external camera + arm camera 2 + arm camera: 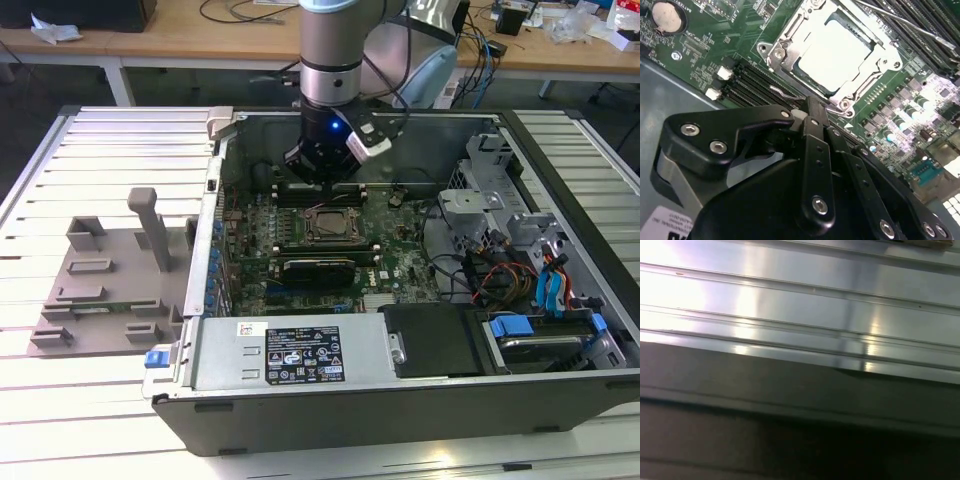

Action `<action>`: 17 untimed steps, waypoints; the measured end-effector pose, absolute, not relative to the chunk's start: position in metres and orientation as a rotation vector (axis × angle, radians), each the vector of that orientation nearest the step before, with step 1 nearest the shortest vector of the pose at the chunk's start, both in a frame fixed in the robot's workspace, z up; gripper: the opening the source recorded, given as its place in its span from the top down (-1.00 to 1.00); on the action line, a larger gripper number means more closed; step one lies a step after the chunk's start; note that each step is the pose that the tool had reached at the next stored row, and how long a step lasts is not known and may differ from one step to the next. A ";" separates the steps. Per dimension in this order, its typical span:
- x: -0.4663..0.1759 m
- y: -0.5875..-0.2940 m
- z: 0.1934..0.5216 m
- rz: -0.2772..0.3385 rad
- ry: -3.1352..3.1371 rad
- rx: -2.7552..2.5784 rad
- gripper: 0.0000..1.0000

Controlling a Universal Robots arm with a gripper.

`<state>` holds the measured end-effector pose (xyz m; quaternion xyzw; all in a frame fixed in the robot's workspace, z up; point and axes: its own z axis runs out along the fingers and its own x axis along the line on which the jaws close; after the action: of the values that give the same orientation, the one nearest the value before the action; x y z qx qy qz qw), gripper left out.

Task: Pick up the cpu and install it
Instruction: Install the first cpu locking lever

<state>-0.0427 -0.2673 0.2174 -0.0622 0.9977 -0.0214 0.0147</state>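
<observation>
In the exterior view the gripper [322, 172] hangs inside the open case [300, 350], just above the board [390, 255] and beside the socket [327, 226], where the cpu [328, 225] sits. In the second wrist view the cpu [837, 52] lies seated in the socket [785, 50]; the fingers [812, 107] are together, holding nothing, near the socket's edge.

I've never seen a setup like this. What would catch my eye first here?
The robot arm reaching down into an open computer case on a slatted metal table. In the second wrist view, the shiny cpu sits in its socket on the green motherboard. A grey plastic tray lies at the exterior view's left.
</observation>
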 end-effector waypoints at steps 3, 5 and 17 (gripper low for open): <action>-0.041 -0.268 0.216 -0.068 3.108 -0.165 0.79; -0.038 -0.268 0.213 -0.068 3.109 -0.144 0.79; -0.022 -0.270 0.204 -0.070 3.116 -0.082 0.79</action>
<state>-0.0224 -0.2702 0.2041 -0.0263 0.9993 -0.0224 0.0118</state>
